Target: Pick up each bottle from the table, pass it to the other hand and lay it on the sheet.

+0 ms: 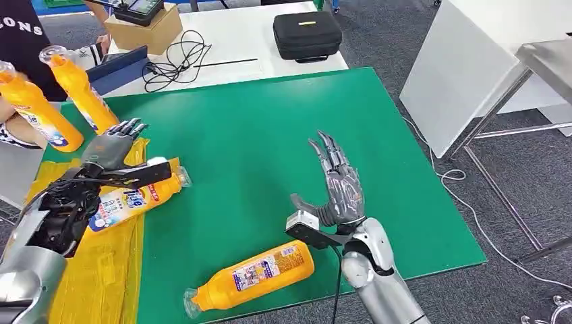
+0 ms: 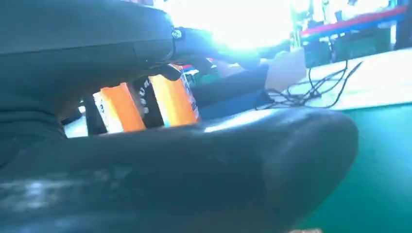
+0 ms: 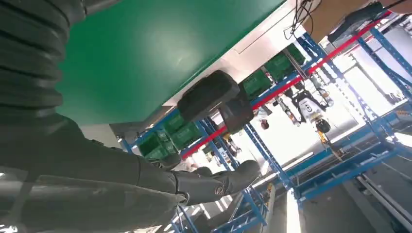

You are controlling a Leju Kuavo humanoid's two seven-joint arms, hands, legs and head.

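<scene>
An orange bottle (image 1: 135,198) with a clear cap lies on its side on the yellow sheet (image 1: 101,283) at the table's left. My left hand (image 1: 111,152) hovers just over it, fingers spread and thumb (image 2: 194,170) stretched along the bottle; nothing sits between them. A second orange bottle (image 1: 253,277) lies on the green mat (image 1: 270,128) near the front edge. Just right of it my right hand (image 1: 337,185) stands upright and open, holding nothing; its fingers (image 3: 214,184) are extended. Two more orange bottles stand at the far left of the table, in front of a person.
Behind the green mat is a white table with a black case (image 1: 307,34), a cardboard box (image 1: 145,27) and loose cables (image 1: 175,57). A white panel and a metal table frame (image 1: 492,128) stand to the right.
</scene>
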